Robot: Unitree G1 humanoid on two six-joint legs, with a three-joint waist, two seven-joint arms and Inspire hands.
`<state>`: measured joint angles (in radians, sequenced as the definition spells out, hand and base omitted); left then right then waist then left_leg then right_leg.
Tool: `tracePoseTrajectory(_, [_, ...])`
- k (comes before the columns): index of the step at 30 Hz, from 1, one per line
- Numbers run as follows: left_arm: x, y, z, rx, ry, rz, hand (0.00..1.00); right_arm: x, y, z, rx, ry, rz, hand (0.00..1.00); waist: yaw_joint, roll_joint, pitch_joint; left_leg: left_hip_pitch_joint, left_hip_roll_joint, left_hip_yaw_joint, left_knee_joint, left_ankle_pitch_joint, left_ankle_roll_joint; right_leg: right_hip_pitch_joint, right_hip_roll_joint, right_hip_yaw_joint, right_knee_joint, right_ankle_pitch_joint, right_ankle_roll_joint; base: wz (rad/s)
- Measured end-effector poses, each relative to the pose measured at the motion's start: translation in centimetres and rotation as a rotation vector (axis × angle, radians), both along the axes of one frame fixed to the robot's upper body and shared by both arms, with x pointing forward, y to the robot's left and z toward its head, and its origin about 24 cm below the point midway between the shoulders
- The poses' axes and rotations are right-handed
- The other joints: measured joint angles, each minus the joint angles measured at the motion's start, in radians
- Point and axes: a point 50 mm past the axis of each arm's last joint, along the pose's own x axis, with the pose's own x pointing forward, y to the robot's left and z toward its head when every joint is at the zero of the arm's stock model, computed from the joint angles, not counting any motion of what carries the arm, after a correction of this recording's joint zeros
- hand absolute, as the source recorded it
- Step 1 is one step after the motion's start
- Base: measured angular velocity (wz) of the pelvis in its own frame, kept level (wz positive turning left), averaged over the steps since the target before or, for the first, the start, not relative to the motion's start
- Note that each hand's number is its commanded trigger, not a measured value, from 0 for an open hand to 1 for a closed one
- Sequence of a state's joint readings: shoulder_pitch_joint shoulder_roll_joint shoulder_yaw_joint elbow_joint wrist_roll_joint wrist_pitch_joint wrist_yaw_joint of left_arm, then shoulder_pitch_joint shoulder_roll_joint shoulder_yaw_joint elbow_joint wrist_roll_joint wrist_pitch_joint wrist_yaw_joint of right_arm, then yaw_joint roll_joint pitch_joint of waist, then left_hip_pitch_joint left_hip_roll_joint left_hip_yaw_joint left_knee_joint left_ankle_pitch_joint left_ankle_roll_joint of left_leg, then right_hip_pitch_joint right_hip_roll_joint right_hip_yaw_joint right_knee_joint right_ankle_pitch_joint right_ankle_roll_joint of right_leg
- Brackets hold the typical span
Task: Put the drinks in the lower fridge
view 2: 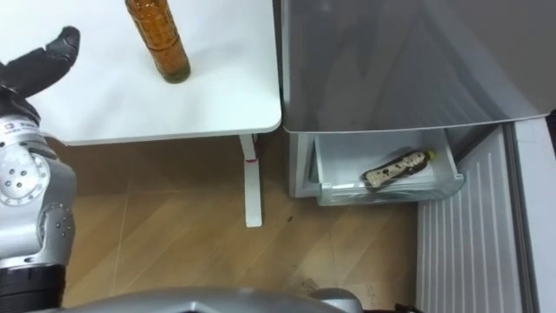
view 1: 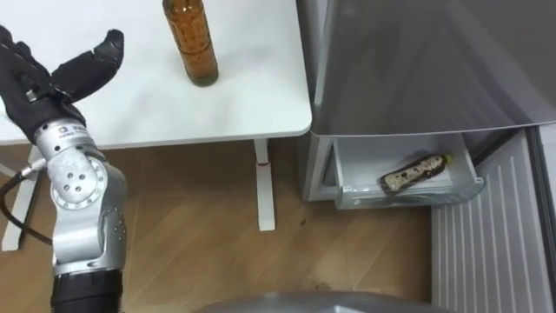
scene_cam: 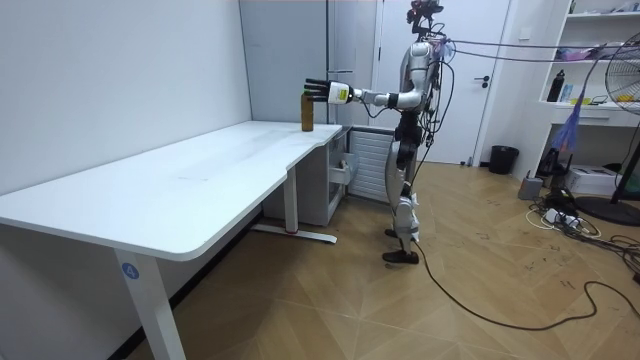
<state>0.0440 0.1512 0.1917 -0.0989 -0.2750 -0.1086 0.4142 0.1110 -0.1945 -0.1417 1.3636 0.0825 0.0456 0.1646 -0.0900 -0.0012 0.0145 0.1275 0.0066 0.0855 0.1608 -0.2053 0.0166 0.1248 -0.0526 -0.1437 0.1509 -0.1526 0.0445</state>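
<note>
Left eye view, starting at the left: the left hand point(view 1: 39, 76) reaches over the white table point(view 1: 139, 117). Its dark fingers point(view 1: 13, 48) are straight and spread, the thumb is held wide of them, and it holds nothing. Right of the thumb and clear of it, an amber drink bottle point(view 1: 193, 43) stands upright on the table, near the table's right edge. Further right of the fingers, past that edge, is the grey fridge point(view 1: 417, 61) with its lower drawer point(view 1: 408, 198) pulled open. A second bottle point(view 1: 415, 172) lies on its side in the drawer. Room view: the robot stands at the table's end beside the fridge, left arm stretched out level toward the standing bottle.
</note>
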Motion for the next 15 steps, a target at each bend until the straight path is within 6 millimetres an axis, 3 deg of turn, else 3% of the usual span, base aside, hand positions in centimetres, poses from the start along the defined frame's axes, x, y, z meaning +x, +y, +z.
tracePoseTrajectory(4, [0.5, 0.0, 0.2, 0.004, 0.012, -0.084, 0.00, -0.6, 0.0, 0.0, -0.005, 0.065, 0.098, 0.00, -0.024, -0.002, 0.0004, 0.003, 0.001, 0.004, -0.003, -0.001, 0.000, 0.003, 0.001, 0.005, 0.000, 0.000, 0.000, -0.03])
tracePoseTrajectory(10, [2.0, -0.2, -0.8, -0.078, 0.076, -0.143, 0.00, -2.6, 0.1, 0.0, 0.003, 0.176, 0.127, 0.00, -0.023, 0.007, -0.0020, 0.006, 0.003, 0.013, -0.007, 0.000, 0.000, -0.004, 0.005, 0.021, 0.003, 0.000, 0.000, -0.07])
tracePoseTrajectory(15, [3.1, -0.4, -0.9, -0.150, 0.080, -0.195, 0.00, -2.8, 0.1, 0.1, 0.014, 0.209, 0.144, 0.00, -0.021, 0.009, -0.0026, 0.012, 0.003, 0.030, -0.009, -0.001, 0.000, -0.004, 0.006, 0.048, 0.010, 0.000, -0.001, -0.13])
